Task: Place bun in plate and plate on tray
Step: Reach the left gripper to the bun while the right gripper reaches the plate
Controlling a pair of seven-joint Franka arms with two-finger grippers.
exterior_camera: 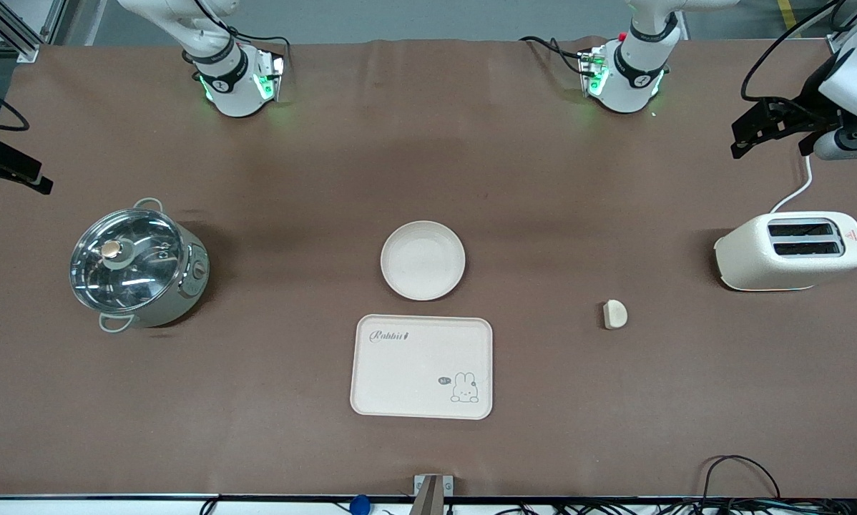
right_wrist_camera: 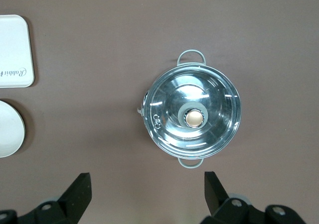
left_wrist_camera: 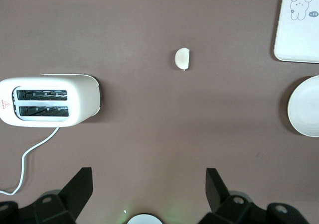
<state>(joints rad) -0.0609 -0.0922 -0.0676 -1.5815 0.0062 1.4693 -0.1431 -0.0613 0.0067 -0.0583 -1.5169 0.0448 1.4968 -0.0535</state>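
The bun (exterior_camera: 614, 314) lies on the brown table, nearer the left arm's end than the plate and tray; it also shows in the left wrist view (left_wrist_camera: 182, 58). The empty round plate (exterior_camera: 423, 260) sits mid-table, and the Rabbit tray (exterior_camera: 421, 366) lies just nearer the front camera, also empty. My left gripper (left_wrist_camera: 148, 176) is open and empty, held high over the table's edge by the toaster (exterior_camera: 756, 133). My right gripper (right_wrist_camera: 147, 180) is open and empty, held high over the table's edge by the pot (exterior_camera: 13, 175).
A white toaster (exterior_camera: 792, 250) with a cord stands at the left arm's end. A steel pot with a glass lid (exterior_camera: 136, 266) stands at the right arm's end. Cables lie along the table's front edge (exterior_camera: 740, 476).
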